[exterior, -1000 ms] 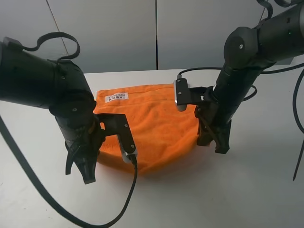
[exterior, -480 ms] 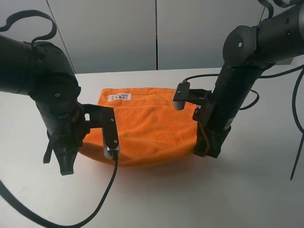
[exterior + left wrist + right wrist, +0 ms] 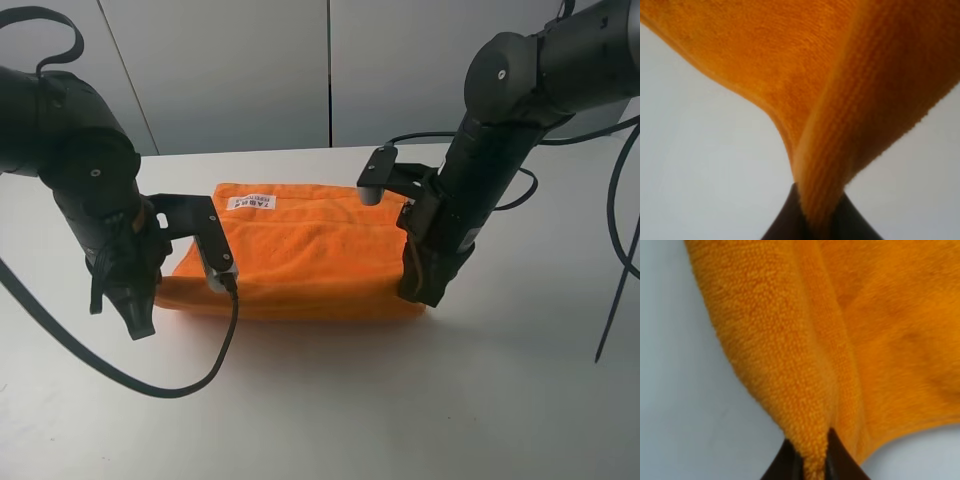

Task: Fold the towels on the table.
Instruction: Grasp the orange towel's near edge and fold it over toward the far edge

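Now L end effector (image 3: 815, 222) & R end effector (image 3: 813, 461) both clenched on orange towel (image 3: 300, 255), doubled over on table (image 3: 330, 400).

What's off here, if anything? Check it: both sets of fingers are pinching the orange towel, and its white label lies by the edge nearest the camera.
One detail is wrong. The left fingers and right fingers do pinch the orange towel, but its white label lies by the far edge, as the exterior high view shows.
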